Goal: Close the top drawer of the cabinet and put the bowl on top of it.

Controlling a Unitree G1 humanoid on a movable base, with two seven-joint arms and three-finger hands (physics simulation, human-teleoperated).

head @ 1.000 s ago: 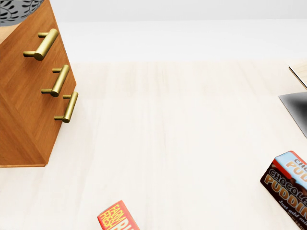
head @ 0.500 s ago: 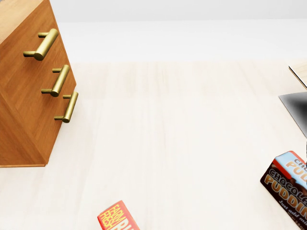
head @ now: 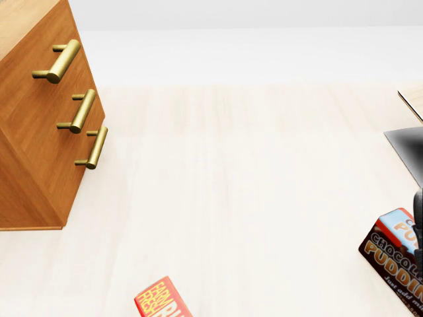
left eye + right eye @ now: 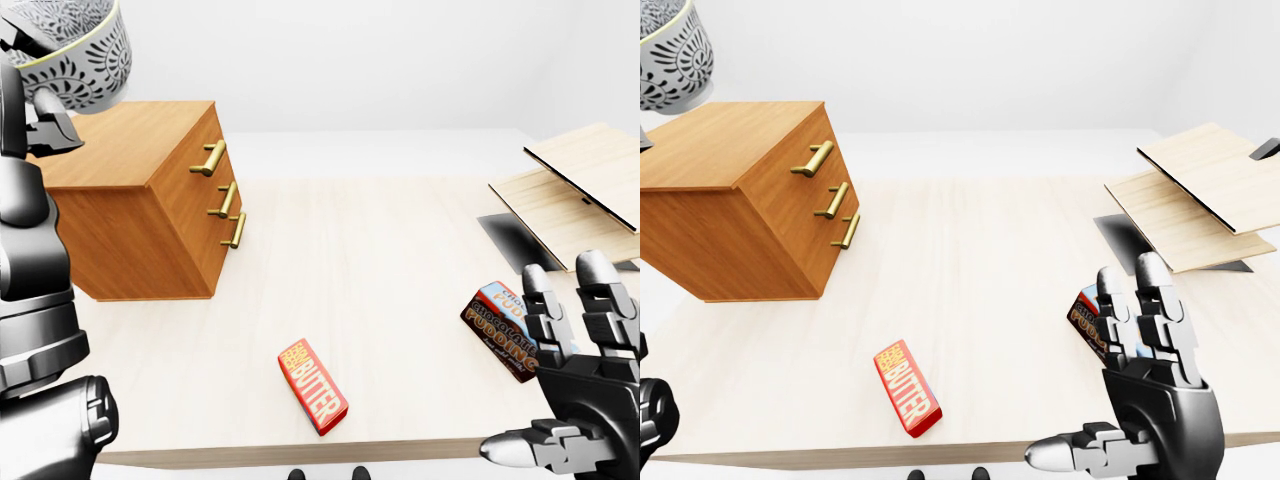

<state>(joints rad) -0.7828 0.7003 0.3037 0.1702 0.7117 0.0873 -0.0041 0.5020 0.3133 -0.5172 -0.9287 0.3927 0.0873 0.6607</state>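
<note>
The patterned grey-white bowl (image 4: pixel 78 45) hangs in the air above the left part of the wooden cabinet's top (image 4: pixel 120 150), at the top left of the left-eye view. My left hand (image 4: pixel 30 82) is shut on the bowl's near side, with a dark finger (image 4: pixel 48 128) under its base. The cabinet's three brass handles (image 4: pixel 210 158) line up flush, so all drawers look shut. My right hand (image 4: pixel 1110 370) stands open with spread fingers low at the right, just this side of the pudding box.
A red butter box (image 4: pixel 312 385) lies near the table's bottom edge. A chocolate pudding box (image 4: pixel 498 325) sits at the right by my right hand. Pale wooden boards (image 4: pixel 575 185) and a dark grey sheet (image 4: pixel 508 238) lie at the far right.
The bowl has left the top left corner of the head view, moving up and away. A dark fingertip of my right hand now shows at that view's right edge.
</note>
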